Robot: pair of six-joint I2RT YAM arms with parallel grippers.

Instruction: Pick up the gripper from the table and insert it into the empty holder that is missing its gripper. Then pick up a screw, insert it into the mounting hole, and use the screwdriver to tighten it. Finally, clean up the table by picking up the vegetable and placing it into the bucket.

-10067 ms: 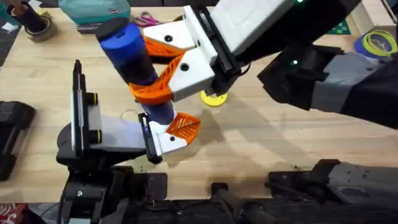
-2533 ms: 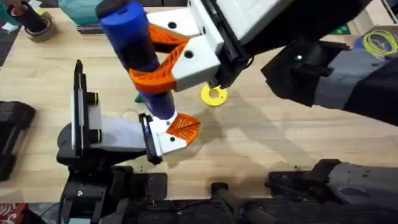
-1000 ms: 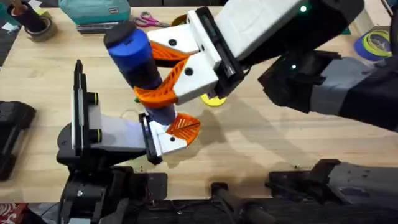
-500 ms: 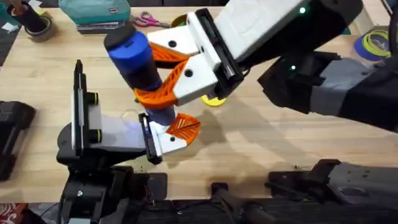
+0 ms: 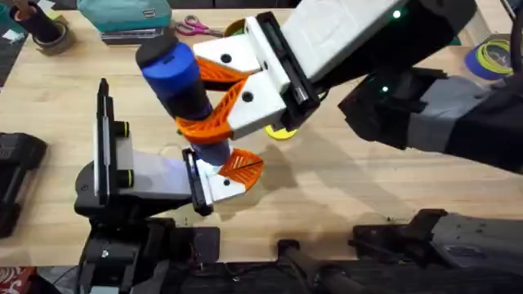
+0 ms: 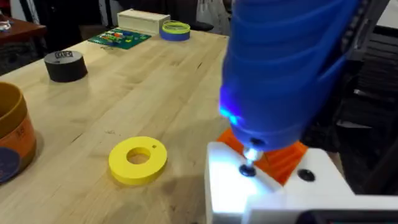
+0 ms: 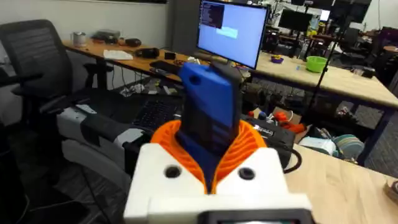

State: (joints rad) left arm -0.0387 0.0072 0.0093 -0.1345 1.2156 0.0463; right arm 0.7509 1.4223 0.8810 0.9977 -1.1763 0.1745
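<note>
Step in hand: I judge this to be the tightening of the screw; the vegetable and bucket part is not yet done.
My right gripper [image 5: 214, 96]: closed around the barrel of the screwdriver [image 5: 181, 91], its orange ribbed pads pressed on either side of the blue body; the right wrist view shows the blue barrel wedged between the two pads.
Screwdriver axis: close to upright, leaning slightly, blue cap end up toward the overhead camera, thin metal tip pointing down.
Tip to target: in the left wrist view the tip sits on a dark screw head [image 6: 247, 170] in the top face of the white holder [image 6: 273, 190]; a blue light glows on the driver body just above it. I cannot tell how deep the screw is seated.
The gripper: the orange ribbed wedge [image 5: 243, 166] sits in the holder, just beside and below the driver's tip.
My left gripper: it is the white, orange-padded piece under the driver's tip, its wrist camera looking straight at its own fingers.
Nearer arm: the right one reaches across the middle and is directly above the hole, so the push must run straight down the driver's long axis.
Bucket [image 6: 11, 140]: well apart on the table beyond the flat yellow disc [image 6: 138, 160].
</note>
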